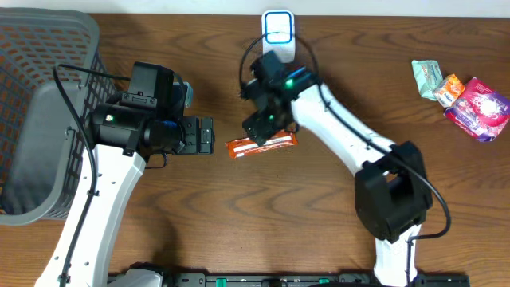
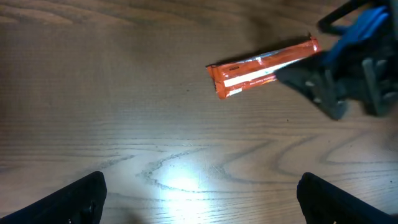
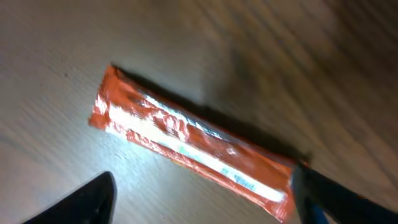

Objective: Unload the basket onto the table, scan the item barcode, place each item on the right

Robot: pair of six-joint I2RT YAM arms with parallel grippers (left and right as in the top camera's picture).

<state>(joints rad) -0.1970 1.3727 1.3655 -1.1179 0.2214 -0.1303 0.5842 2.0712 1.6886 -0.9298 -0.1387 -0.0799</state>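
Observation:
The item, a long orange wrapper with a white stripe [image 1: 263, 146], lies flat on the wooden table near its middle. My right gripper [image 1: 261, 127] hangs just over the wrapper's right half. In the right wrist view the wrapper [image 3: 186, 140] lies slantwise between and ahead of the open right gripper [image 3: 202, 199], its lower end close to the right finger [image 3: 329, 199]. My left gripper [image 1: 209, 135] stands open to the left of the item with nothing between its fingers [image 2: 74, 202]. The left wrist view shows the wrapper [image 2: 264, 67] ahead and the right gripper [image 2: 339, 84] beside it. No barcode is readable.
A white and blue scanner-like device [image 1: 278, 32] stands at the table's far edge behind the right arm. A grey mesh basket [image 1: 40, 119] fills the left side. Several snack packets [image 1: 462, 96] lie at the far right.

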